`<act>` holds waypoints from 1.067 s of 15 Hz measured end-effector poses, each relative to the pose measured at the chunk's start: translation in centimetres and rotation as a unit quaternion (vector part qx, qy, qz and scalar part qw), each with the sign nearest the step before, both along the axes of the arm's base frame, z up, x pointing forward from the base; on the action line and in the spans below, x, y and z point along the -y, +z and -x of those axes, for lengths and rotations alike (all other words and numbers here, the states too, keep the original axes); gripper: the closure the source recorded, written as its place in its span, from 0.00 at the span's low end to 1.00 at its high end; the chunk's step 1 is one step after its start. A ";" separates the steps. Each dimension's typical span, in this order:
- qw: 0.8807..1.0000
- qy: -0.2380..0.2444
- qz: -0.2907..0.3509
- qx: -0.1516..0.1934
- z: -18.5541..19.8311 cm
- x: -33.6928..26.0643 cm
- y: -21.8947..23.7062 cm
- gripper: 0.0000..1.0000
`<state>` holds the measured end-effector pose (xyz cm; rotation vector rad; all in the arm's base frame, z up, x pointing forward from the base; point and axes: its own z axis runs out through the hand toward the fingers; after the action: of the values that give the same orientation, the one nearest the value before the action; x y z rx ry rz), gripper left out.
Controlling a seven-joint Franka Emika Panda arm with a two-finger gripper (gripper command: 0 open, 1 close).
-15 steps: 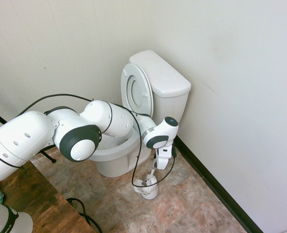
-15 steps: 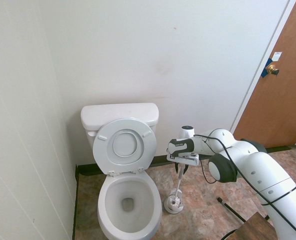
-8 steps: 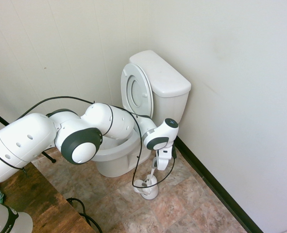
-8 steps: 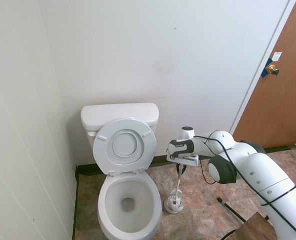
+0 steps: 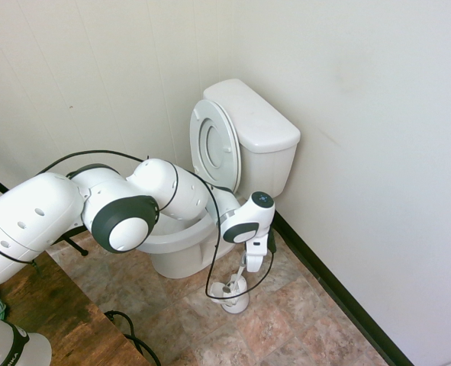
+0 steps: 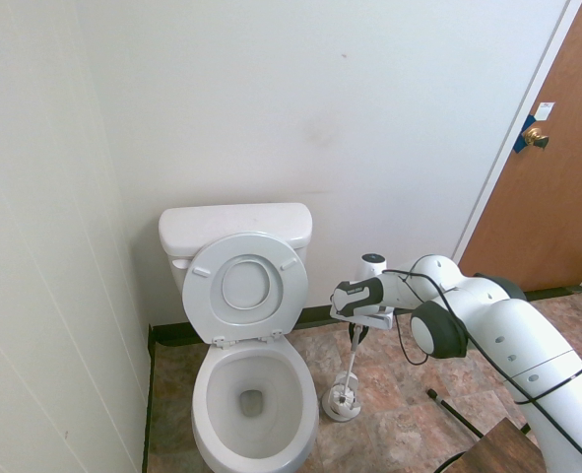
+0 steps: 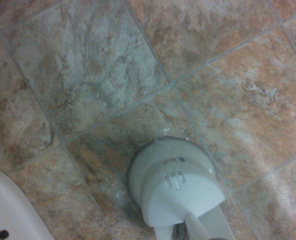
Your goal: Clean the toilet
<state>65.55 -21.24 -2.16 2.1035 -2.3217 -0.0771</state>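
The toilet (image 5: 181, 238) is white and stands in the corner, its seat and lid (image 5: 214, 145) raised against the tank (image 5: 252, 122). From the second exterior view, the toilet's bowl (image 6: 254, 389) lies open. To the right of the bowl, a white toilet brush stands in its small round holder (image 5: 233, 296) on the floor. My gripper (image 5: 253, 264) hangs straight above the holder and is shut on the top of the thin brush handle (image 6: 352, 361). The wrist view looks straight down on the holder (image 7: 173, 180), with the toilet's edge (image 7: 7, 220) in a corner.
The floor is brown and grey tile (image 6: 409, 394). A black baseboard (image 5: 339, 297) runs along the wall behind the brush. A brown door (image 6: 556, 168) is shut at the right. A wooden surface (image 5: 49, 313) lies beside the arm's base.
The gripper's fingers have closed on the brush handle. The wrist has sunk a little and shifted slightly toward the bowl. The brush still stands in its holder.
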 end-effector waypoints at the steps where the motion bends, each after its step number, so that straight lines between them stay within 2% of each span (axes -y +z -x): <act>1: 1.000 0.001 0.002 0.008 0.7 -0.2 0.0 1.00; 8: 0.999 0.015 0.008 0.052 6.6 -2.5 -0.1 1.00; 11: 0.998 0.015 0.009 0.057 8.7 -3.2 0.1 1.00; 13: 0.998 0.017 0.013 0.063 9.6 -3.2 1.4 1.00; 16: 0.996 0.025 0.022 0.087 11.0 -3.6 6.0 1.00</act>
<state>54.52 -17.69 3.84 2.2286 -2.3358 0.1642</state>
